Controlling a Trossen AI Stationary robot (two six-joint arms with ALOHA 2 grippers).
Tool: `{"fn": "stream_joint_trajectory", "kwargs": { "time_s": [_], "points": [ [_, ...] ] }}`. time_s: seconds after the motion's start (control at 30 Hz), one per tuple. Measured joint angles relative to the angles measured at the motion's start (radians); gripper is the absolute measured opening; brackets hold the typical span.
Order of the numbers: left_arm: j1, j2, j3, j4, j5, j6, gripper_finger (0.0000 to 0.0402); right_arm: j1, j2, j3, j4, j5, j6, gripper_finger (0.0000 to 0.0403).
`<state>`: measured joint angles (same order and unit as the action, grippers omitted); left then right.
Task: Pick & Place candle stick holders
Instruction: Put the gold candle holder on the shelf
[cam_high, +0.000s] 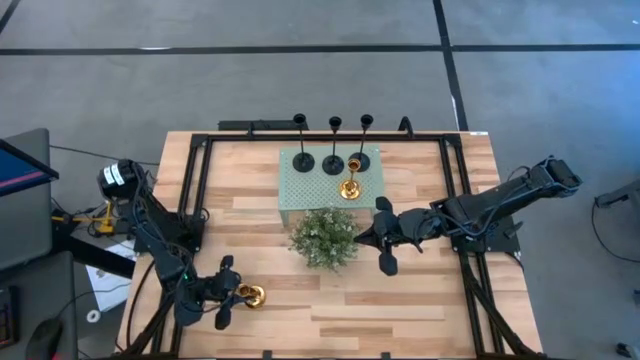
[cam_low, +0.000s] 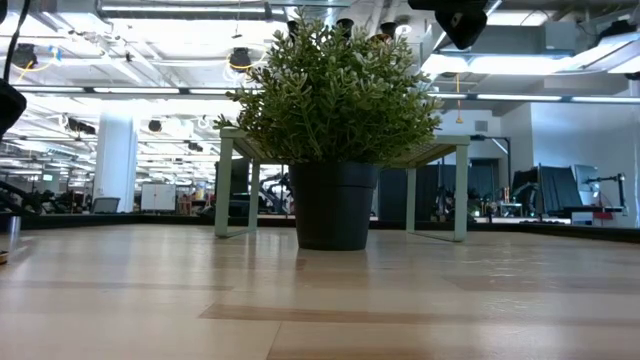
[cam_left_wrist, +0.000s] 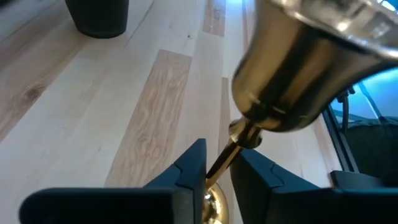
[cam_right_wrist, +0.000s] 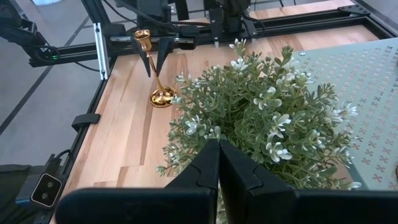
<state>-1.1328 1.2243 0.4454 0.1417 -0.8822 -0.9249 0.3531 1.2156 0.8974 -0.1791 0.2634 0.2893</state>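
left gripper (cam_high: 232, 293): fingers squeezing thin stem of shiny gold candle holder (cam_high: 254, 295), near table's front-left edge | right gripper (cam_high: 385, 235): fingers together, beside bushy green plant (cam_high: 324, 237) | wooden table (cam_high: 420, 300): smooth pale planks

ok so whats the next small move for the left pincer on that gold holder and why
Probably finish closing, then lift. The left pincer has a finger on each side of the thin stem of the gold holder, which looks tilted with its base on the wood, near the table's left front, away from the green stand.
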Motion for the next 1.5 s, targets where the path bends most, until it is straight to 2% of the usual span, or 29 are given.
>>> {"fn": "stream_joint_trajectory", "kwargs": {
  "time_s": [0.37, 0.57, 0.7, 0.9, 1.13, 1.33, 1.5],
  "points": [
    [0.006, -0.001, 0.0, 0.012, -0.025, -0.001, 0.0023, 0.0, 0.0, 0.0, 0.0, 0.0, 0.0, 0.0],
    [0.052, -0.001, 0.016, 0.013, -0.024, 0.01, 0.0017, 0.0, 0.0, 0.0, -0.022, -0.004, 0.0, 0.0],
    [0.073, -0.038, 0.06, 0.014, -0.026, 0.113, 0.0017, 0.001, 0.0, 0.0, -0.036, -0.004, 0.0, 0.0],
    [0.074, -0.163, 0.127, 0.006, -0.031, 0.331, 0.0017, 0.001, 0.0, 0.0, -0.049, -0.031, 0.0, 0.0],
    [0.1, -0.311, 0.198, -0.014, -0.122, 0.552, 0.0017, 0.005, 0.0, 0.0, -0.055, -0.056, 0.0, 0.0],
    [0.203, -0.383, 0.252, -0.016, -0.136, 0.783, 0.0017, 0.028, 0.0, 0.0, -0.072, -0.027, 0.008, 0.0],
    [0.337, -0.414, 0.291, -0.021, -0.139, 0.89, 0.0018, 0.039, 0.0, 0.0, -0.095, -0.023, -0.01, 0.0]
  ]
}}
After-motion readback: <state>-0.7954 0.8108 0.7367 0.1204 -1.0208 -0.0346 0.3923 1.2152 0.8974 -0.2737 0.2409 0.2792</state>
